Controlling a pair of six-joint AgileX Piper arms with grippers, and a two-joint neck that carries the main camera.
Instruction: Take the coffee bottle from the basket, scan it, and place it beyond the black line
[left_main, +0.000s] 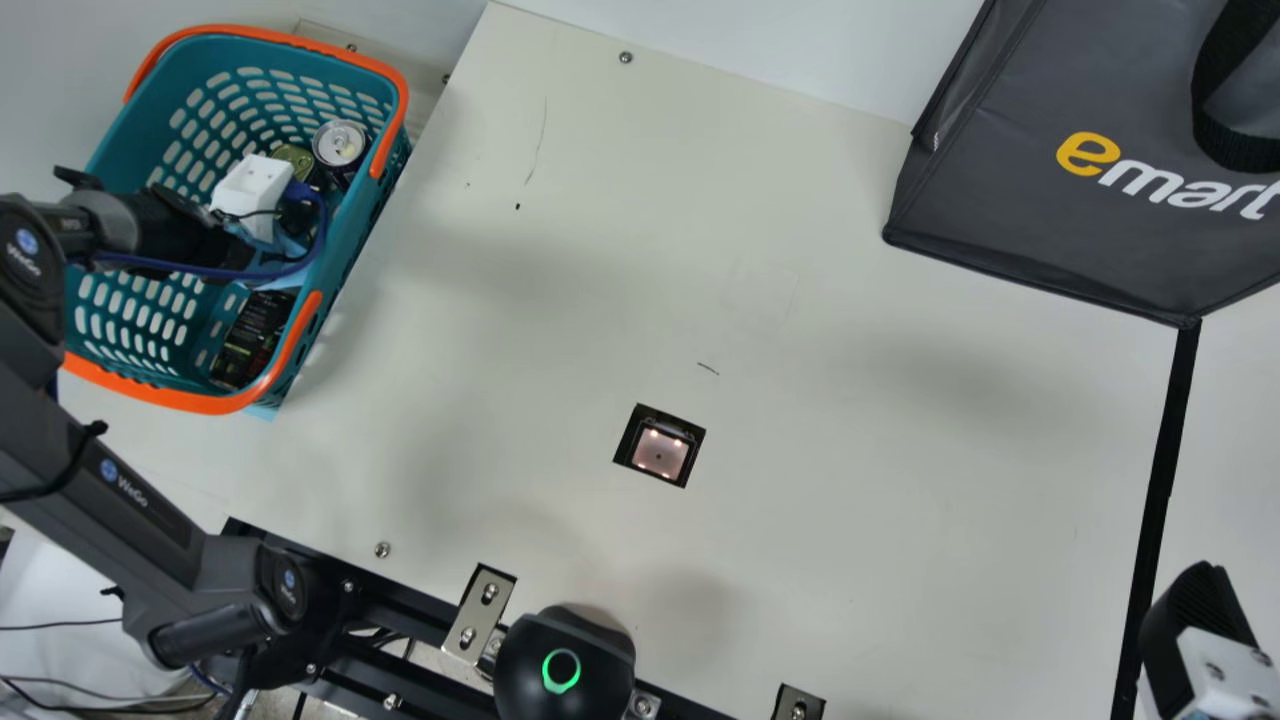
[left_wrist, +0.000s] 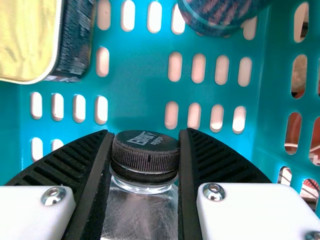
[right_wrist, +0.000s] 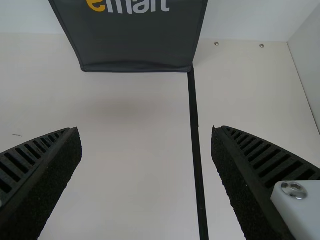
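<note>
The left end effector (left_wrist: 146, 131) is gripping the coffee bottle (left_wrist: 142, 210) around its black cap (left_wrist: 145, 152), its two fingers pressing on either side, and the bottle is sitting inside the basket (left_main: 185, 400). Taking it out is apparently the step in hand, with scanning and placing both waiting. The next move is calling for a straight lift above the rim, then a carry to the scanner window (left_main: 660, 450) in the counter (left_main: 850, 350). A can (left_main: 340, 145) and a yellow-topped tin (left_wrist: 30, 37) are lying in the basket too, and the rim is likely posing the main snag. The right end effector (right_wrist: 146, 131) is standing open and empty near the black line (left_main: 1160, 480), where it could be getting in the way of placing; a dark bag (left_main: 1040, 210) is resting by the line's far end.
</note>
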